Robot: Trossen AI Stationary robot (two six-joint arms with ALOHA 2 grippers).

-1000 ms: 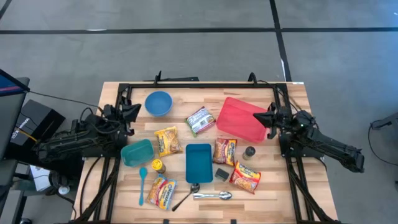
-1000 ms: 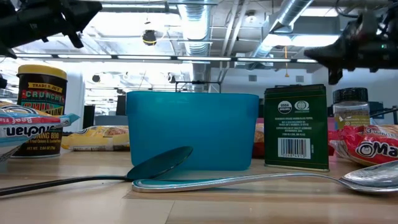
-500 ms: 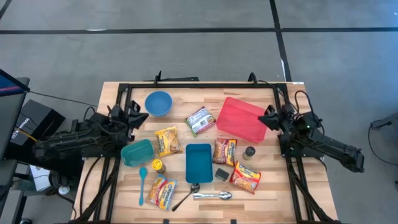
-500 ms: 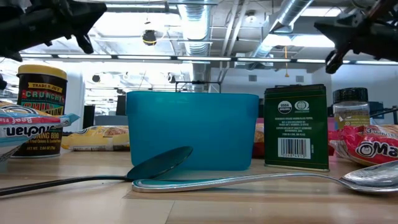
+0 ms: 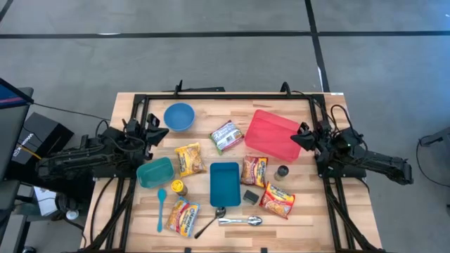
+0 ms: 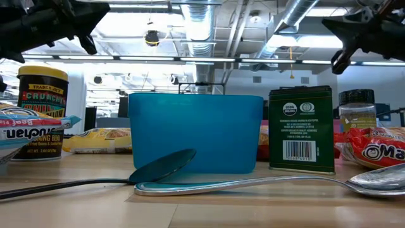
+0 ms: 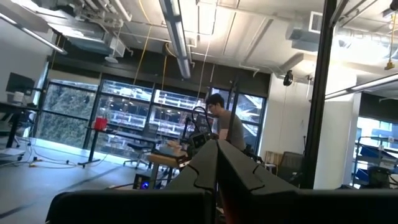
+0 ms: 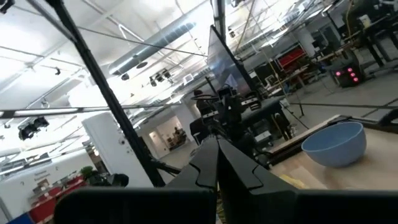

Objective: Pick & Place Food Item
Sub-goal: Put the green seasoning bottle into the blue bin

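Food items lie on the wooden table: several yellow-and-red noodle packets point(image 5: 187, 159), point(image 5: 254, 170), point(image 5: 278, 199), point(image 5: 183, 216) and a green-and-white packet point(image 5: 226, 136). My left gripper point(image 5: 160, 131) hovers shut above the table's left side, between the blue bowl point(image 5: 179, 116) and a small teal container point(image 5: 155, 172). My right gripper point(image 5: 295, 138) hovers shut at the right, over the edge of the red tray point(image 5: 271, 132). Both point toward the table's middle and slightly upward, and nothing is between the fingers in the wrist views, where the left gripper point(image 7: 217, 144) and right gripper point(image 8: 217, 142) show.
A teal rectangular container point(image 5: 225, 184) stands at centre front, with a dark tin point(image 5: 251, 197), a spice jar point(image 5: 282, 172), a yellow-lidded jar point(image 5: 178, 187), a teal spoon point(image 5: 161, 209) and metal spoons point(image 5: 239, 221) around it. A black frame point(image 5: 225, 97) rims the table. A person point(image 7: 227, 124) stands far off in the room.
Both grippers have stayed shut and turned at the wrist. My right arm has swung a little, bringing its gripper slightly toward the near edge over the red tray's rim. My left gripper has tipped and edged slightly toward the table's middle. Nothing on the table has moved.
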